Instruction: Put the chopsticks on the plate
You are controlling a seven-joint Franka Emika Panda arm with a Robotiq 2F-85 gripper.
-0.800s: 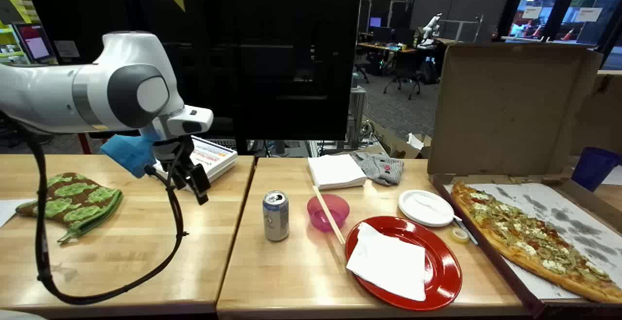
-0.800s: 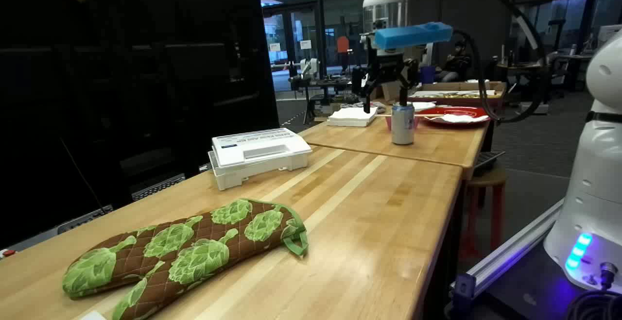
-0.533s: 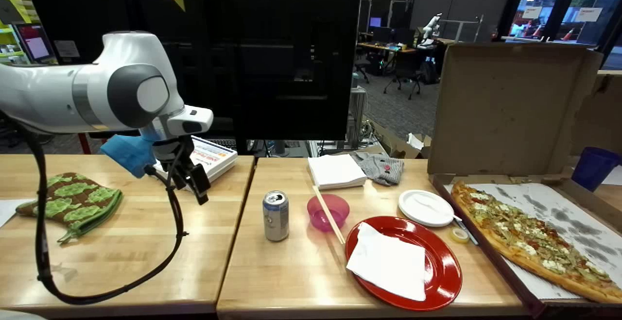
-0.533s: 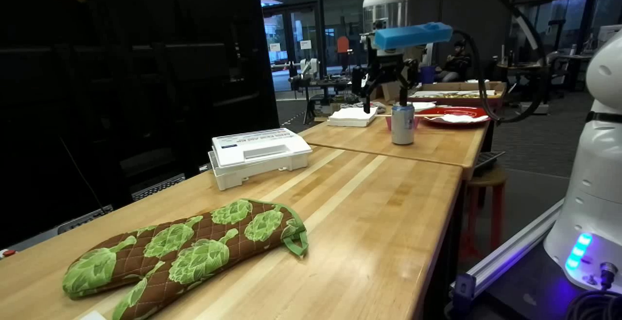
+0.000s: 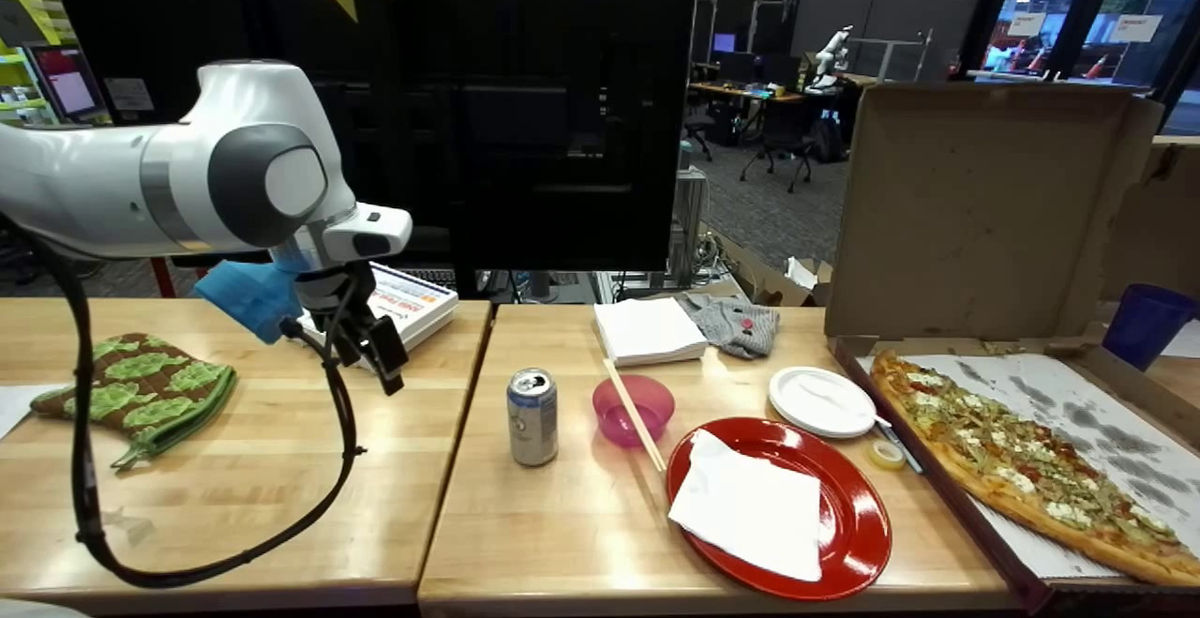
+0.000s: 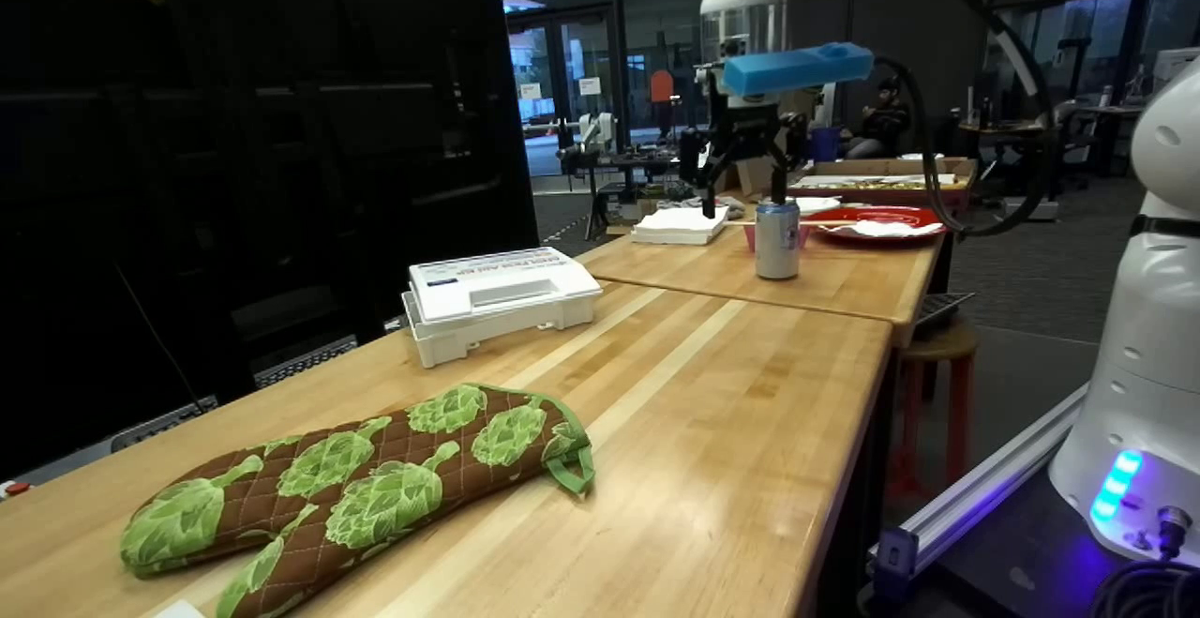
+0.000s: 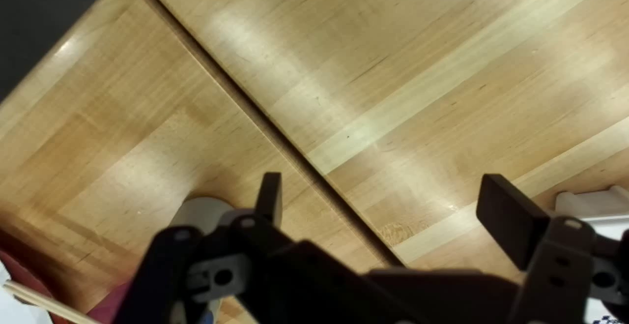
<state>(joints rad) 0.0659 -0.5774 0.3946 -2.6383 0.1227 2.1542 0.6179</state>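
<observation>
Only the black cable (image 5: pixel 85 496) is slightly shifting towards 3 o'clock. The pincer (image 7: pixel 385 208) is gaping wide, gripping nothing. In an exterior view, the chopsticks (image 5: pixel 635 414) are lying at its 3 o'clock across the pink bowl (image 5: pixel 619 423), the plate (image 5: pixel 848 505) at their 4 o'clock; probably light, stiff and roll-prone, they're inviting a mid-length grip

can (image 5: pixel 532 421) upright btwn gripper (image 7: pixel 388 201) & pink bowl (image 5: pixel 614 419), free gap btwn can & bowl
</observation>
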